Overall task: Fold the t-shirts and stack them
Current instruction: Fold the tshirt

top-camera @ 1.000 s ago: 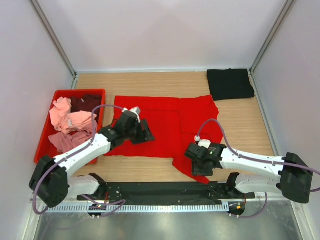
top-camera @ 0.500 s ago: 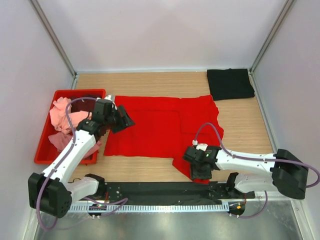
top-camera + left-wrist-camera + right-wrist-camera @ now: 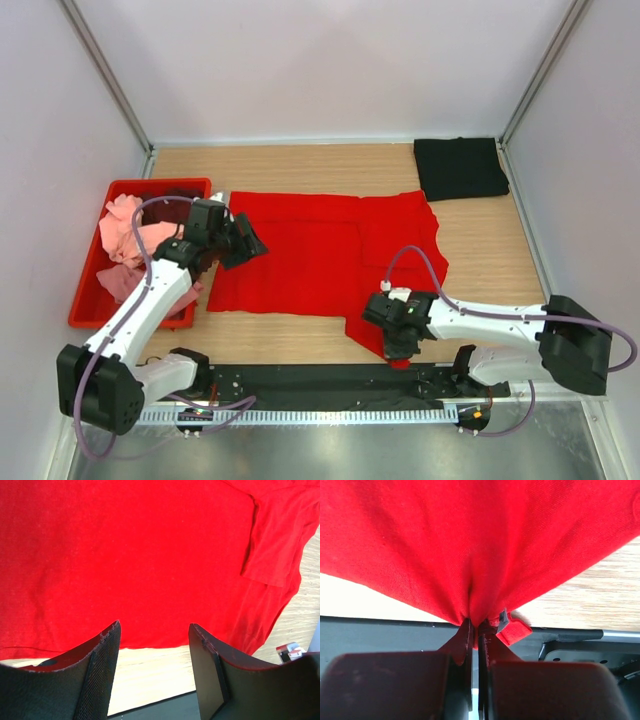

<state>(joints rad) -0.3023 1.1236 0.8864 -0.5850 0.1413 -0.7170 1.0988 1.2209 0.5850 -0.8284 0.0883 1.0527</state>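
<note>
Right now my right claw (image 3: 476,627) is pressed together on the near hem of the red shirt (image 3: 310,250), pinching a gathered fold of cloth between its fingers. The fabric fans out and away from the pinch, and a small flap of hem pokes out just beside it on the right. That pinch sits at the shirt's near right corner, by the near edge of the table (image 3: 300,160), where the wood meets the black base strip.

My left claw (image 3: 154,630) is spread, with nothing between its fingers, and hangs over the shirt's left side. From its wrist I see red cloth stretching ahead of the fingertips, the shirt's edge just past them and bare wood below.

The rest of the shirt lies spread flat across the middle of the table. The black shirt (image 3: 460,167) lies folded at the far right corner, well apart from both claws. The crate (image 3: 88,285) sits at the left, just beside my left arm, with pink shirts (image 3: 125,225) and a maroon shirt (image 3: 178,205) heaped in it.
</note>
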